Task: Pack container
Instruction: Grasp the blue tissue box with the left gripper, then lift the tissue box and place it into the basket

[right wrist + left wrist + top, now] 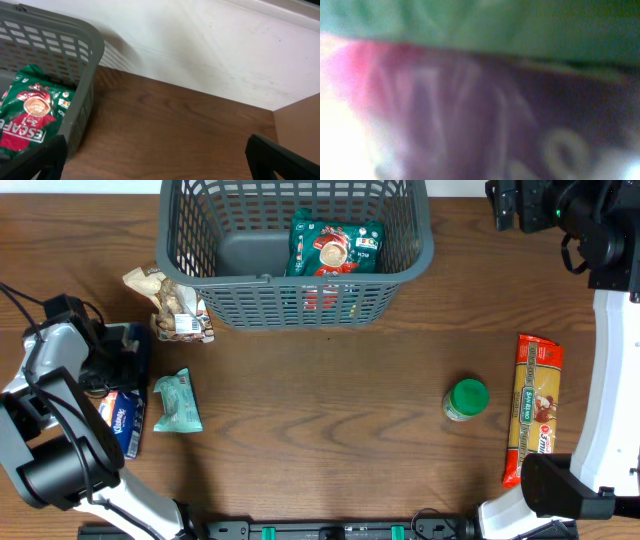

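The dark grey slatted container (270,278) stands at the back middle of the table, and its rim also shows in the right wrist view (75,32). A green and red coffee packet (335,245) lies inside it (30,115). My left gripper (128,345) is low at the table's left edge, over a dark packet. A blurred purple and green packet (470,110) fills the left wrist view and hides the fingers. My right gripper (165,162) hangs open and empty above the table, right of the container, at the back right in the overhead view (520,205).
A nut bag (170,305) lies by the container's left front corner. A teal packet (178,402) and a blue tissue pack (125,420) lie near the left arm. A green-lidded jar (466,400) and a long pasta packet (533,405) are on the right.
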